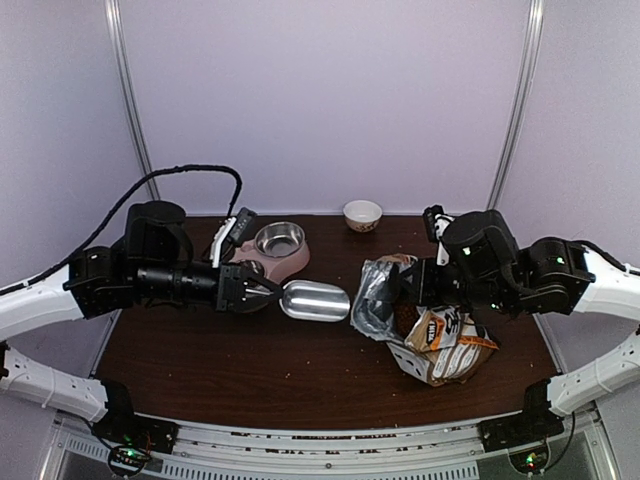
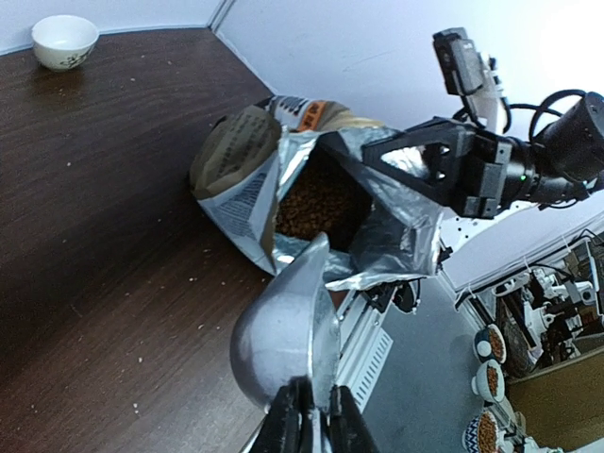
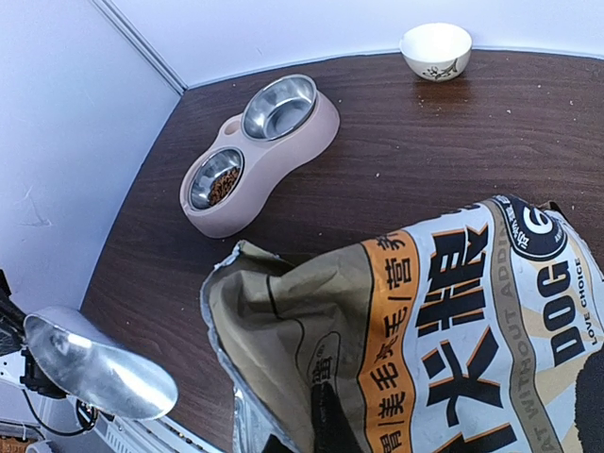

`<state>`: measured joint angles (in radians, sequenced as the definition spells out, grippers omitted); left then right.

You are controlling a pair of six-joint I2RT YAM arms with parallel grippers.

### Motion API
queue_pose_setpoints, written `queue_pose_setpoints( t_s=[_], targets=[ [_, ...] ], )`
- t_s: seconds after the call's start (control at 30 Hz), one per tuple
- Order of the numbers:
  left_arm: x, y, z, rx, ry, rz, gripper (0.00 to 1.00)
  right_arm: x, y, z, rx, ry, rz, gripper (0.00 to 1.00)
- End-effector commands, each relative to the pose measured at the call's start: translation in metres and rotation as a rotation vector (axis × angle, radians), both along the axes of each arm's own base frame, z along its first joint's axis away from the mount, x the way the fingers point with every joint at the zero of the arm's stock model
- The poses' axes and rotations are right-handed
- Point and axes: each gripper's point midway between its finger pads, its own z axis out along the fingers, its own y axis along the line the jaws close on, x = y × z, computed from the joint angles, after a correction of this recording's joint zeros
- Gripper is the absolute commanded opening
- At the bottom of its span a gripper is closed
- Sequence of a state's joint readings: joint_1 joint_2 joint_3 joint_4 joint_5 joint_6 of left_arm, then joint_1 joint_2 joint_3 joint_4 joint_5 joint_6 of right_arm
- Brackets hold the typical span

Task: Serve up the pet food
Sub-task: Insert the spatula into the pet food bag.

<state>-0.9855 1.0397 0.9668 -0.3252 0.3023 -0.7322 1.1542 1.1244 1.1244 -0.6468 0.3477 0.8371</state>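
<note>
Left arm point(image 1: 150, 275): reaches in from the left side, forearm about level, pointing right.
Left gripper point(image 1: 262, 292): fingers point(image 2: 294, 423) nearly together, clamped on the scoop point(image 1: 315, 300) handle.
Right arm point(image 1: 540, 275): reaches in from the right side, wrist pointing left.
Right gripper point(image 1: 408, 285): closed tight, pinching the bag point(image 1: 440, 335) at its open rim.

My left claw point(image 2: 318, 417) was matt black plastic, and the scoop point(image 2: 283, 330) in it was smooth metal with a soft satin shine. The bag point(image 3: 425, 330) was creased printed paper outside and crinkled, glossy silver foil inside. The kibble point(image 2: 316, 203) looked brown, dry and matt. The table point(image 1: 250, 370) was dark wood grain, the feeder point(image 3: 316, 132) matt pink plastic with polished steel bowls point(image 3: 278, 106), and the small bowl point(image 3: 435, 47) glossy white ceramic.
</note>
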Motion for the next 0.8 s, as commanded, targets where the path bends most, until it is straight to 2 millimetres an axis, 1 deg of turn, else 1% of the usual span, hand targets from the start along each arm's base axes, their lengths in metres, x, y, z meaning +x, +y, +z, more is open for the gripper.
queue_pose_setpoints(
  t_s=[0.0, 0.1, 0.27, 0.37, 0.43, 0.5, 0.6, 0.63, 0.67, 0.77],
  targets=[
    [-0.002, -0.024, 0.041, -0.102, -0.072, -0.026, 0.0, 0.001, 0.006, -0.003, 0.004, 0.004, 0.015, 0.0],
    [-0.005, -0.039, 0.045, -0.102, -0.08, -0.054, 0.0, 0.001, 0.007, -0.003, 0.005, 0.005, 0.019, 0.0],
    [-0.004, -0.058, 0.037, -0.077, -0.073, -0.075, 0.0, -0.001, 0.008, -0.001, 0.01, 0.006, 0.032, 0.0],
    [0.001, -0.073, 0.029, -0.045, -0.079, -0.063, 0.0, -0.003, 0.011, 0.0, 0.014, 0.006, 0.043, 0.0],
    [0.006, -0.085, 0.018, 0.002, -0.07, -0.04, 0.0, -0.005, 0.013, 0.001, 0.019, 0.006, 0.051, 0.0],
    [0.014, -0.098, -0.001, 0.048, -0.05, -0.009, 0.0, -0.007, 0.018, 0.002, 0.019, 0.006, 0.063, 0.0],
    [0.031, -0.112, -0.035, 0.133, -0.023, 0.06, 0.0, -0.011, 0.024, 0.007, 0.027, -0.002, 0.082, 0.0],
    [0.038, -0.117, -0.051, 0.172, -0.021, 0.082, 0.0, -0.012, 0.025, 0.009, 0.028, -0.004, 0.087, 0.0],
    [0.044, -0.121, -0.062, 0.201, -0.03, 0.107, 0.0, -0.013, 0.026, 0.01, 0.027, -0.004, 0.092, 0.0],
    [0.062, -0.136, -0.08, 0.238, -0.07, 0.155, 0.0, -0.016, 0.03, 0.01, 0.028, -0.004, 0.104, 0.0]
  ],
)
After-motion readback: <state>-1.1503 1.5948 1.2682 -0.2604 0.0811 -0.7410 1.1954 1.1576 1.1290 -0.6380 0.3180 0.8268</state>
